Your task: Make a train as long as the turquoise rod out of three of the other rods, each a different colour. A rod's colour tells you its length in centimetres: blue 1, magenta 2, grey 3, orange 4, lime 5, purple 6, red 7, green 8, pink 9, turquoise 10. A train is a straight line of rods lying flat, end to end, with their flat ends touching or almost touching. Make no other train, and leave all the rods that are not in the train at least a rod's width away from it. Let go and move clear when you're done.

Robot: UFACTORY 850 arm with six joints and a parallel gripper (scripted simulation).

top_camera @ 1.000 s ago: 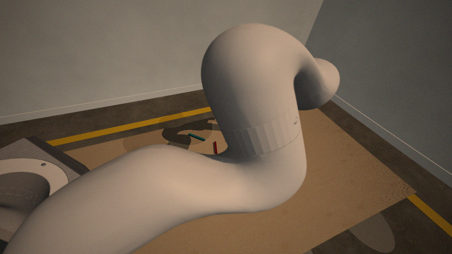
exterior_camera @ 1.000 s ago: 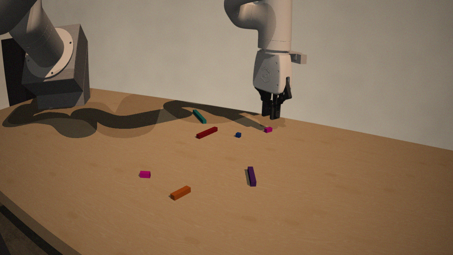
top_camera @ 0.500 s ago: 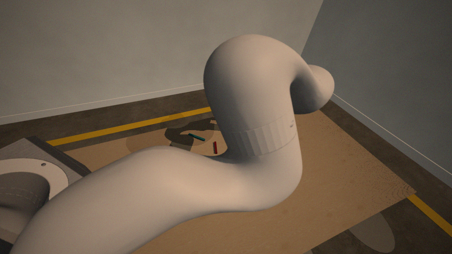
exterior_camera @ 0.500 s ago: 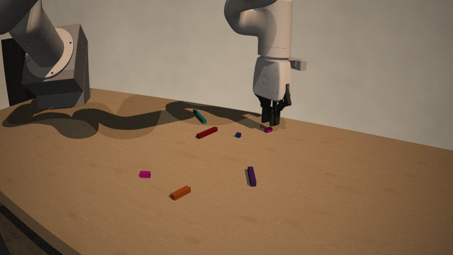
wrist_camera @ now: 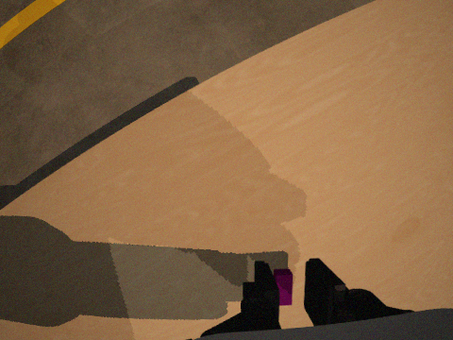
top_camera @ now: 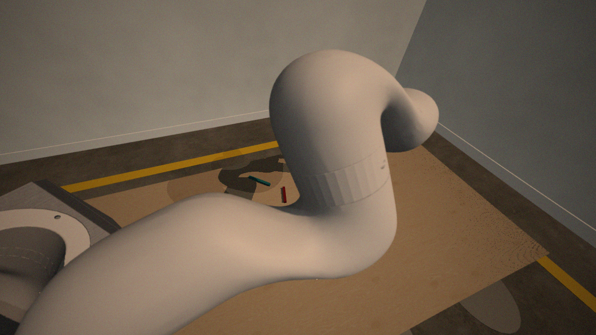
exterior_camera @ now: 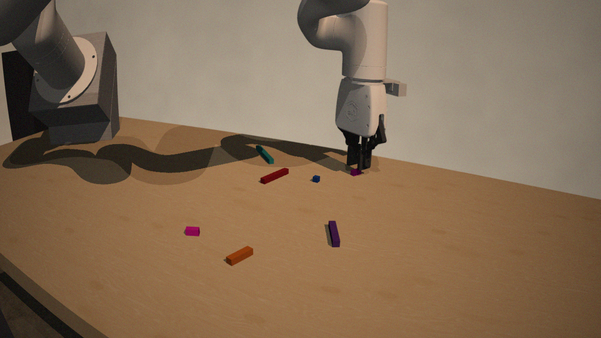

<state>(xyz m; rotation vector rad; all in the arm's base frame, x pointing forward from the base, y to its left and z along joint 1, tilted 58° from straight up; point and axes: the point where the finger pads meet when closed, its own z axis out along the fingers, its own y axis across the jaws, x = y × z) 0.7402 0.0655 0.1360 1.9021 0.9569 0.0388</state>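
On the table (top_camera: 450, 216) (exterior_camera: 168, 285) (wrist_camera: 359, 142), the pincer (exterior_camera: 358, 165) (wrist_camera: 285, 283) is slightly spread, with a magenta rod (exterior_camera: 355, 172) (wrist_camera: 285, 288) between its tips, nearer one finger, perhaps touching it; turquoise (top_camera: 259, 180) (exterior_camera: 265, 154), red (top_camera: 284, 195) (exterior_camera: 274, 175), purple (exterior_camera: 334, 233), orange (exterior_camera: 239, 255), second magenta (exterior_camera: 192, 231) and blue (exterior_camera: 316, 179) rods lie apart from one another, outside the pincer, with blue the closest to it

We saw the arm (top_camera: 333, 124) (exterior_camera: 364, 46) come down over the last second, its upper bend dropping in the top view and its far end drawing back a little from the tabletop's far right corner there. In the exterior view we watched the gripper (exterior_camera: 359, 167) (wrist_camera: 285, 283) sink beside the tabletop's back edge, from above the nearby magenta rod (exterior_camera: 354, 172) (wrist_camera: 284, 287) to around it, one finger coming to hide part of the rod. We saw that rod go from bright to dark as shade spread over it, and the arm's shadow (exterior_camera: 289, 147) slid slightly rightward along the back edge.
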